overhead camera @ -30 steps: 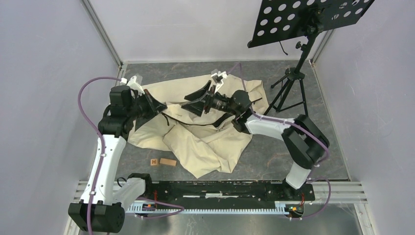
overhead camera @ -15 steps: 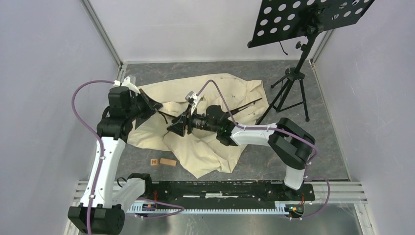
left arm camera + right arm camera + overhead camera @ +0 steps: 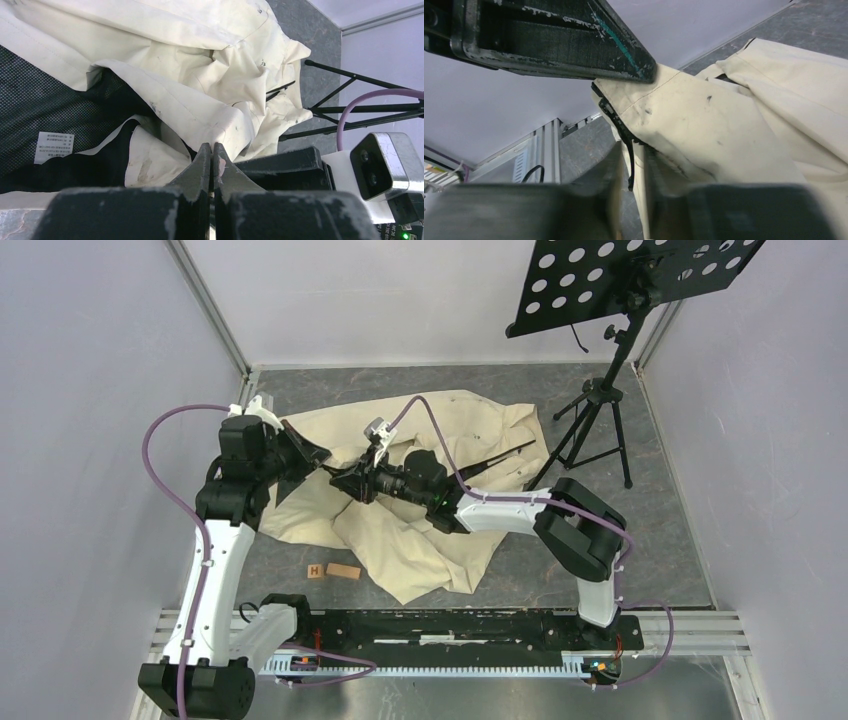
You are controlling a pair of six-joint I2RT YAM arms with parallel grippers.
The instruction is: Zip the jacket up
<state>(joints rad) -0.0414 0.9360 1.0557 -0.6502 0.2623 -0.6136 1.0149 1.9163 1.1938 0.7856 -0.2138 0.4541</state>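
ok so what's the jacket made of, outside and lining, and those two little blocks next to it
The jacket shell looks like matte cream woven cloth, probably cotton or a blend: it creases softly. Its lining is black mesh, holes visible, likely synthetic. The blocks look like bare light wood.

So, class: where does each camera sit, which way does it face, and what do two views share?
Top: above and behind the bases, looking down on the jacket, table, left arm and right arm.
Left wrist: on the left arm, looking along its shut jaws across the jacket.
Right wrist: on the right arm, looking between its jaws at the jacket's zipper edge.
Shared: each wrist view catches the other arm's end.
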